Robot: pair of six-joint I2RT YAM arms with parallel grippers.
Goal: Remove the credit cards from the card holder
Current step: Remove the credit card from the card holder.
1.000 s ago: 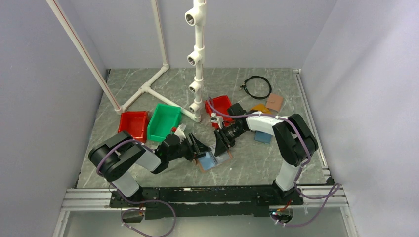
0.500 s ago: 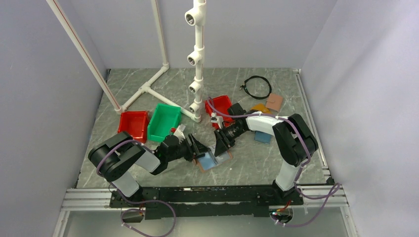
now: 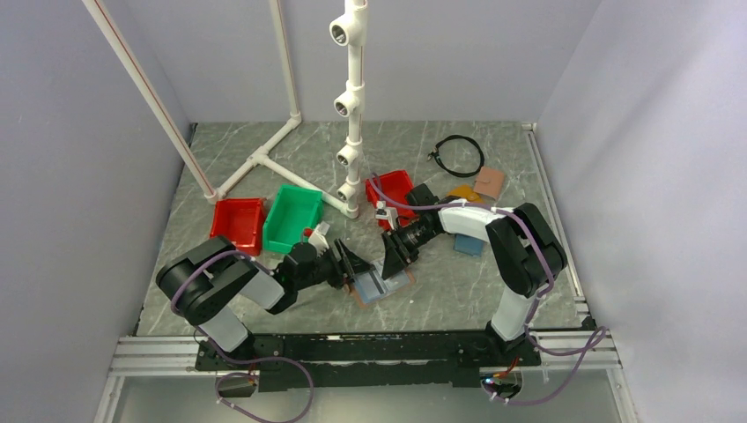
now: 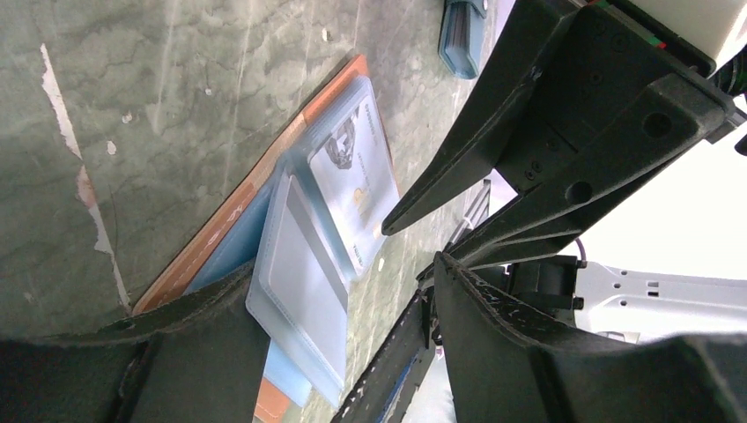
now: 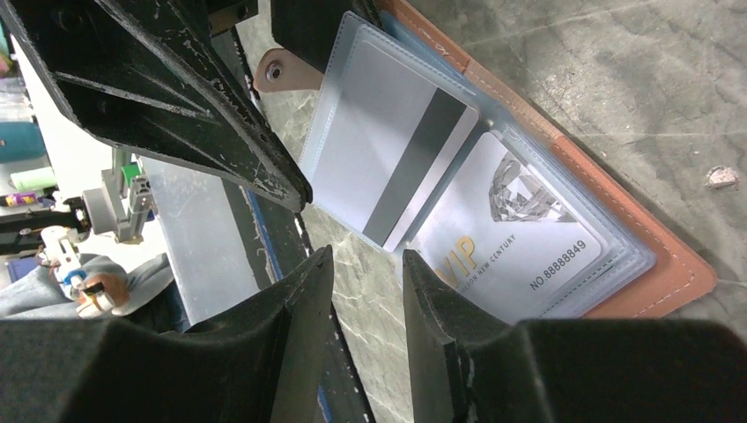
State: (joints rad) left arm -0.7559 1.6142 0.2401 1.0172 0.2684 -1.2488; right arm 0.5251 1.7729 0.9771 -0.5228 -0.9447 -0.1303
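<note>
The pinkish-tan leather bifold card holder (image 3: pixel 380 287) lies open on the grey marble tabletop (image 3: pixel 458 291) between the wide-spread left tool (image 3: pixel 357 269) and the narrowly parted, empty right tool (image 3: pixel 394 263), so a pinch may catch the clear plastic sleeve (image 5: pixel 348 115) rather than the grey-white striped card (image 5: pixel 388 154) and drag the holder.

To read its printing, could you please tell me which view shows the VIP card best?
Right wrist: the VIP card lies close, lettering legible. Left wrist shows it slanted and smaller; top external shows only the card holder.
</note>
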